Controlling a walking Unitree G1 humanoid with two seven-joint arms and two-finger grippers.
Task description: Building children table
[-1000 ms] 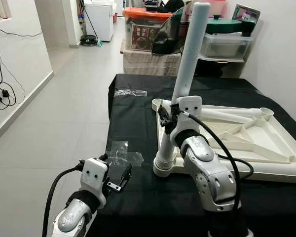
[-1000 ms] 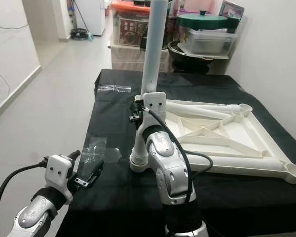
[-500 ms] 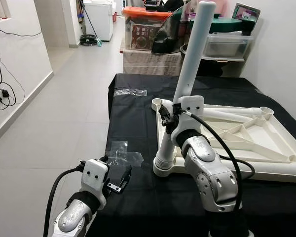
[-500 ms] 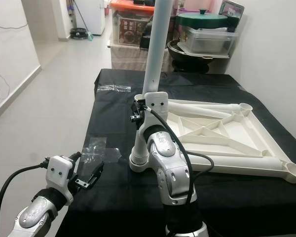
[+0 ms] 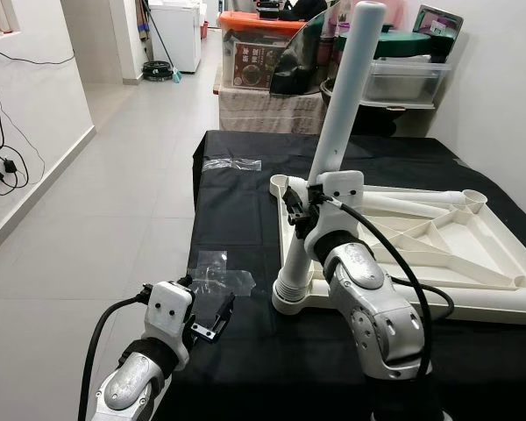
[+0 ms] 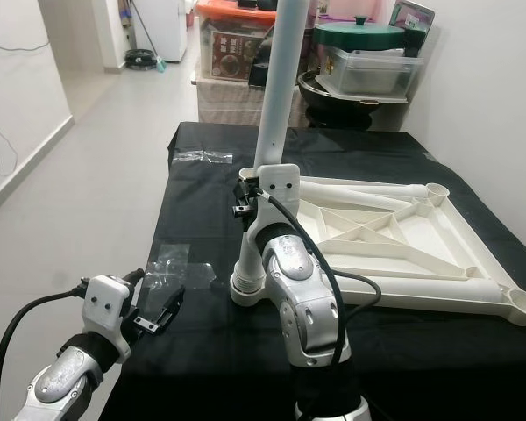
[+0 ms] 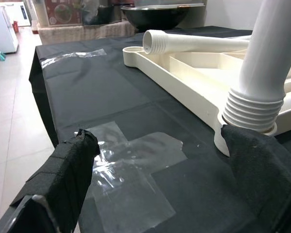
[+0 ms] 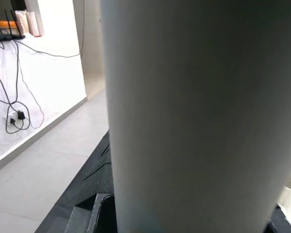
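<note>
White table leg (image 5: pixel 333 140) standing tilted in the corner socket of the upturned tabletop (image 5: pixel 473 254) on black cloth (image 5: pixel 245 202), right gripper (image 5: pixel 300 206) clamped around it — left gripper (image 5: pixel 212 317) spread open near the table edge.

Leg (image 5: pixel 331 162) stood in tabletop (image 5: pixel 473 250) corner socket, right claw (image 5: pixel 296 210) on it. Tape (image 5: pixel 221 274) lay ahead of left claw (image 5: pixel 212 317); tabletop to its right.
</note>
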